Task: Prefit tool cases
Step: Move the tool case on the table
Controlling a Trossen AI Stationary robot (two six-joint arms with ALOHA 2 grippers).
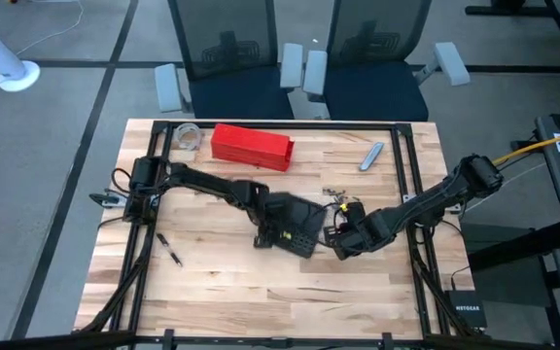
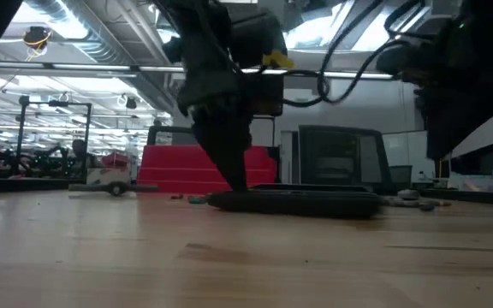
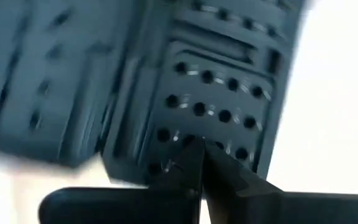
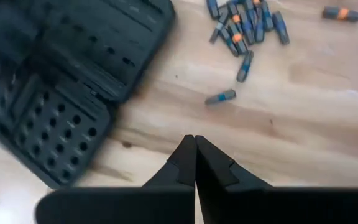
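Two tools work near the desk's (image 1: 212,292) middle, both with fingers pressed together and empty. Left tool (image 1: 263,236) tips down onto the open black tool case (image 1: 295,226), lying flat mid-desk; right tool (image 1: 341,243) hovers just right of it, near scattered bits (image 4: 244,25).

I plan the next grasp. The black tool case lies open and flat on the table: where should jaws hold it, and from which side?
Probably one long outer edge of the black tool case, taken from above and slightly outside. It lies open and flat on the table, so only its thin rim offers opposing faces. The gridded insides give nothing to pinch.
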